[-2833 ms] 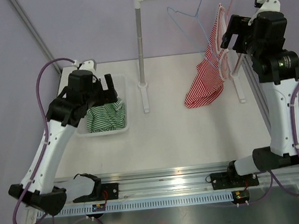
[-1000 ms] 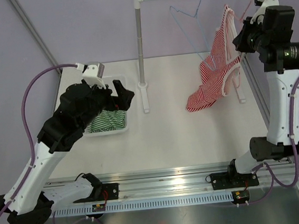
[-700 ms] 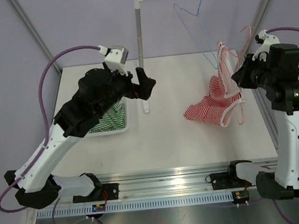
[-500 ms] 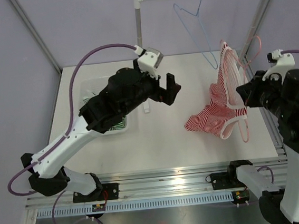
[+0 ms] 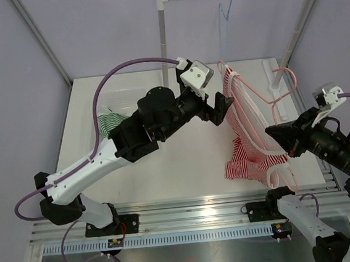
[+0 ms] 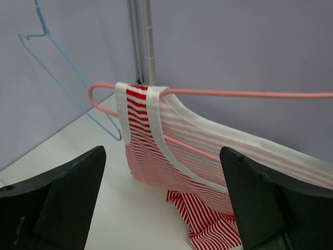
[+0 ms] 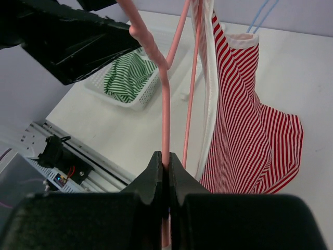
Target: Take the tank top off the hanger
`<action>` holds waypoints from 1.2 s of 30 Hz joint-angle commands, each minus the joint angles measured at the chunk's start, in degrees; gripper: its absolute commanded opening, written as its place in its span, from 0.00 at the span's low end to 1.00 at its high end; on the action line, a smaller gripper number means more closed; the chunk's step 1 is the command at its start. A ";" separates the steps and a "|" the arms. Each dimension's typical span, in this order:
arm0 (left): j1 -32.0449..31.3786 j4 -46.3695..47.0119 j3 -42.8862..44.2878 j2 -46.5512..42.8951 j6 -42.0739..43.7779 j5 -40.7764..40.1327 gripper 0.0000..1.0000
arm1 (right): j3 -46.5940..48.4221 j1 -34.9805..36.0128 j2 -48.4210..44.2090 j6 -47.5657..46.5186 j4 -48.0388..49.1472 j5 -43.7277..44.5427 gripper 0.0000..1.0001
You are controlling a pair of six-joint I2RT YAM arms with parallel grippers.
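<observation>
Striped tank top [image 7: 244,104] draped on a pink hanger [image 7: 165,104], between two grippers.
The right gripper [image 7: 165,172] is clamped on the smooth pink rod. The left gripper [image 6: 162,152] has its jaws wide apart and holds nothing. One soft red-and-white top lies at 4 o'clock. There are two hangers, the thin blue wire one [image 5: 223,15] at 12 o'clock.

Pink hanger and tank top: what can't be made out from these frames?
- Left wrist view: the pink hanger runs off the right edge, so its far end and the right gripper's hold are cut off.
- Top view: the left arm covers most of the basket.
- Top view: the left gripper overlaps the tank top, so contact can't be told there.
</observation>
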 commanded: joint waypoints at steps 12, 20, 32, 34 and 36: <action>2.90 6.10 -0.90 1.67 4.33 -11.20 0.30 | 3.54 1.00 2.79 -0.73 3.84 -12.05 0.00; 5.80 4.35 -4.77 -1.59 1.79 -16.64 0.00 | -1.38 1.00 4.37 -1.78 5.85 -13.98 0.00; 29.62 -10.85 -7.06 -5.72 -21.24 -8.32 0.00 | -6.30 3.55 2.45 -5.39 9.97 -21.10 0.00; 30.15 -11.74 -6.79 -5.81 -21.60 -2.97 0.00 | -9.71 3.55 0.43 -4.17 16.53 -20.15 0.00; 30.24 -9.21 -8.89 -7.56 -20.81 6.74 0.00 | -13.58 3.55 -1.33 1.08 23.75 -16.82 0.00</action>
